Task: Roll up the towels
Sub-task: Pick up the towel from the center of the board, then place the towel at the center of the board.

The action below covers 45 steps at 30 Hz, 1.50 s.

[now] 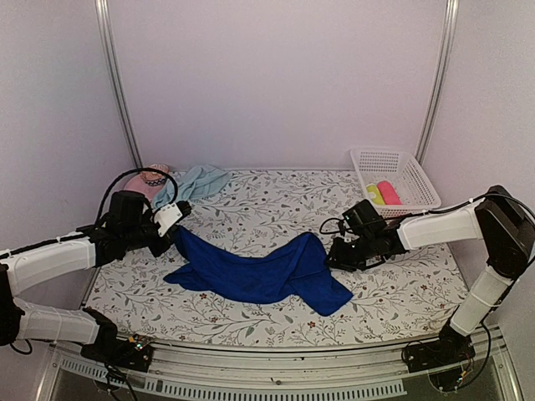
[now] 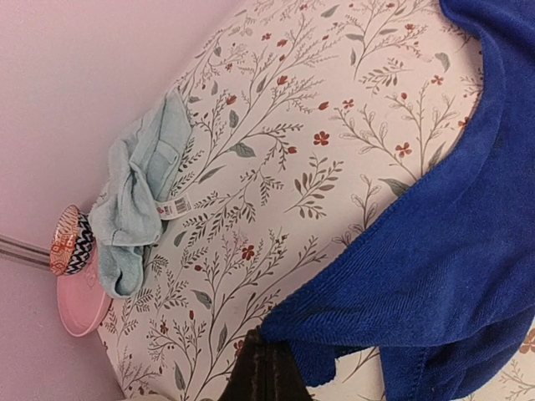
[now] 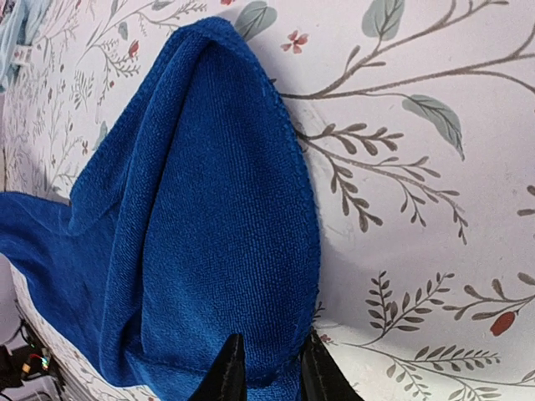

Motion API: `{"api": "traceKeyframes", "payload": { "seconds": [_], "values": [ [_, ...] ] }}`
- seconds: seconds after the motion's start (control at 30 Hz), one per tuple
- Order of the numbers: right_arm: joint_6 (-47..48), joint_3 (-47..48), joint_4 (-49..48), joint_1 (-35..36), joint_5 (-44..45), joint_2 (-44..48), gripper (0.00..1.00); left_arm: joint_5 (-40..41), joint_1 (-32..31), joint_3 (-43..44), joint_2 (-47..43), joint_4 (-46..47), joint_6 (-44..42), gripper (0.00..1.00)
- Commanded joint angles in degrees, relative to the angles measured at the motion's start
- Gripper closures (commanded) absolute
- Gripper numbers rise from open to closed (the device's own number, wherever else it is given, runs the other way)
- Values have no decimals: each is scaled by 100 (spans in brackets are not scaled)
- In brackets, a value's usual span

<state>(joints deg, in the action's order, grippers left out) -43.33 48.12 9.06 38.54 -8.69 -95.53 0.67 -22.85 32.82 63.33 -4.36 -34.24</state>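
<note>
Here the royal blue towel [image 1: 259, 271] stretches left-to-right across the table [image 1: 401, 292], my left pincer [image 1: 175, 228] clamped tight on its left corner, my right pincer [image 3: 269, 372] closing on its right fold.

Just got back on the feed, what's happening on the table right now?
Both arms are working the royal blue towel, which lies unrolled and rumpled across the floral table. The left tool is shut on its left corner, holding it slightly raised. The right tool has the towel's right-hand fold between its jaws; a firm pinch can't be confirmed. The pale aqua towel sits crumpled at the far left against a pink dish, untouched. No rolling done yet.
</note>
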Motion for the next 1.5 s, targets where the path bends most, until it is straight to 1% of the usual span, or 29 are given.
{"api": "traceKeyframes", "payload": {
  "seconds": [0.0, 0.07, 0.1, 0.13, 0.33, 0.47, 0.57, 0.8, 0.9, 1.0, 1.13, 1.27, 1.33, 1.47],
  "values": [
    [-158, -16, -213, -31, 77, 20, 80, -48, 35, -89, -114, 37, 14, 100],
    [-158, 23, -185, -26, 183, 27, 88, -61, 35, -93, -127, 39, 14, 100],
    [-137, 71, -125, -29, 231, 11, 94, -64, 34, -87, -127, 33, 19, 100],
    [-118, 126, -65, -26, 287, -6, 97, -62, 35, -99, -128, 37, 14, 100],
    [145, 507, 439, -31, 909, -18, 98, -85, 33, -64, -128, 20, 22, 100],
    [508, 979, 991, -24, 1434, 265, 99, -75, 66, 221, -128, -134, 9, 100],
    [894, 1418, 1497, -21, 1900, 660, 99, -246, 152, 795, -96, -626, -75, 100],
    [2020, 2493, 2620, -16, 2637, 1644, 99, -922, 382, 2584, -170, -2393, -375, 100],
    [2501, 2719, 2966, 19, 2972, 2120, 99, -1133, 433, 3049, -283, -3085, -554, 100],
    [2871, 2761, 3304, 62, 3338, 2539, 99, -1127, 454, 3313, -458, -3639, -785, 100],
    [3080, 2621, 3652, 116, 3705, 3054, 99, -1066, 456, 3237, -741, -4281, -1131, 100],
    [3012, 2367, 3706, 127, 3872, 3377, 98, -1305, 372, 2594, -865, -4605, -1355, 100],
    [3002, 2217, 3690, 132, 3854, 3396, 99, -1356, 162, 2190, -773, -4559, -1372, 100],
    [2950, 1891, 3635, 131, 3932, 3184, 99, -1444, -479, 1525, -267, -4108, -1129, 100]
  ]
}}
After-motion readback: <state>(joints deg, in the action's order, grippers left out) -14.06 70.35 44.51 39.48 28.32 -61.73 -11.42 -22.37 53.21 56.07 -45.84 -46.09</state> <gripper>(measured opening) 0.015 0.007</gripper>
